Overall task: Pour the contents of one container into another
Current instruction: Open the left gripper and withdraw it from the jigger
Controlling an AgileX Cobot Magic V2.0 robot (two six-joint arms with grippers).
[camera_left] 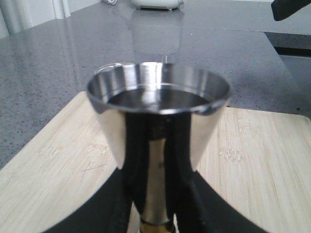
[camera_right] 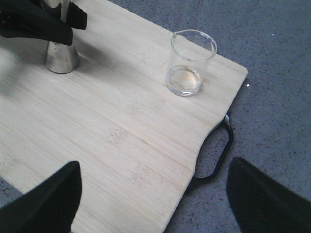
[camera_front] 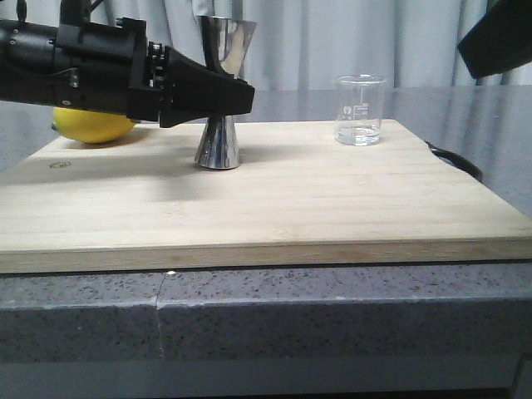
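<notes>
Board (camera_front: 274, 208) occupied the near field, a bamboo slab on a grey speckled counter (camera_front: 249, 316), with a black handle (camera_right: 218, 155) at its right edge. All task items stood toward its far edge.

Left gripper (camera_front: 237, 98) was positioned at the jigger (camera_front: 219, 141), the fingers set on either side of the narrow waist. The left wrist view showed both dark fingers alongside the stem; whether they were pressing on the metal or merely flanking it could not be determined. The jigger stood upright with its base on the board. Its upper cup showed a dark reflective interior; liquid level could not be confirmed.

Beaker (camera_front: 359, 110) stood upright, well apart from the jigger, near the far right corner of the board. A shallow layer of clear liquid lay in its bottom. Nothing touched it.

Right gripper (camera_right: 155, 204) hovered above the board with its fingers spread wide, well apart from the beaker and holding nothing.

Lemon (camera_front: 93, 125) lay behind the left arm at the far left of the board.

Assessment: pouring appeared not to have begun. The receiving vessel was being steadied or approached. Remaining steps were judged to be: grasp the beaker, carry it to the jigger, tilt its lip over the cup, and return it.
</notes>
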